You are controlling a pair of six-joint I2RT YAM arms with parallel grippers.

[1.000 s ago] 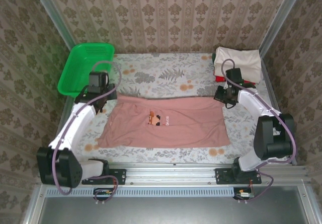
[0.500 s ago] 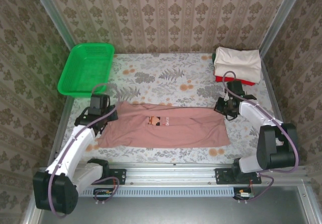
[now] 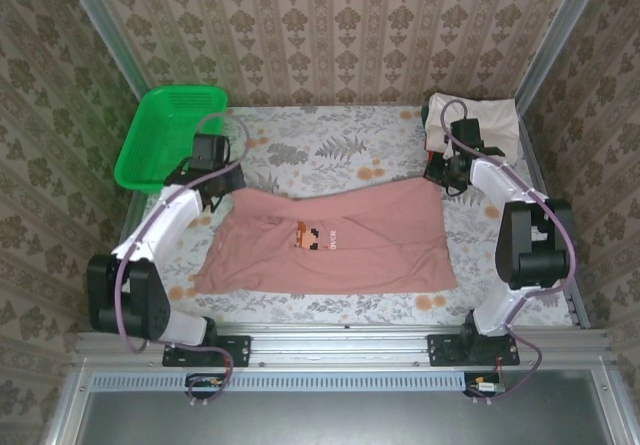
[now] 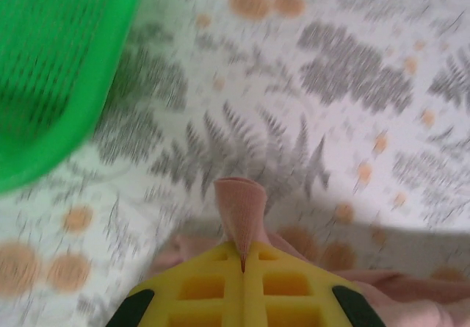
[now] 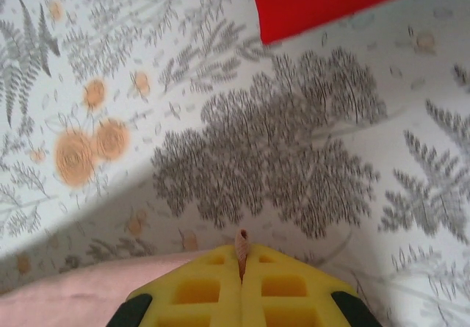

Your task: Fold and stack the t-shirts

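A dusty-pink t-shirt (image 3: 330, 250) with a small pixel-figure print lies spread across the middle of the table. My left gripper (image 3: 218, 187) is shut on its far left corner; in the left wrist view a fold of pink cloth (image 4: 241, 209) sticks out between the yellow fingers (image 4: 213, 283). My right gripper (image 3: 438, 177) is shut on the far right corner, where a small nub of pink cloth (image 5: 241, 242) shows between its closed fingers. A folded cream t-shirt (image 3: 490, 120) lies on a red one (image 3: 434, 155) at the back right, just behind the right gripper.
A green mesh basket (image 3: 170, 130) stands at the back left, close to the left gripper; its rim (image 4: 66, 143) shows in the left wrist view. The red shirt's edge (image 5: 330, 0) lies just ahead of the right gripper. Patterned walls enclose the floral-covered table.
Half a second ago both grippers had drawn the shirt's far edge toward the near side. Now they have carried it back away, and the shirt lies spread out again.
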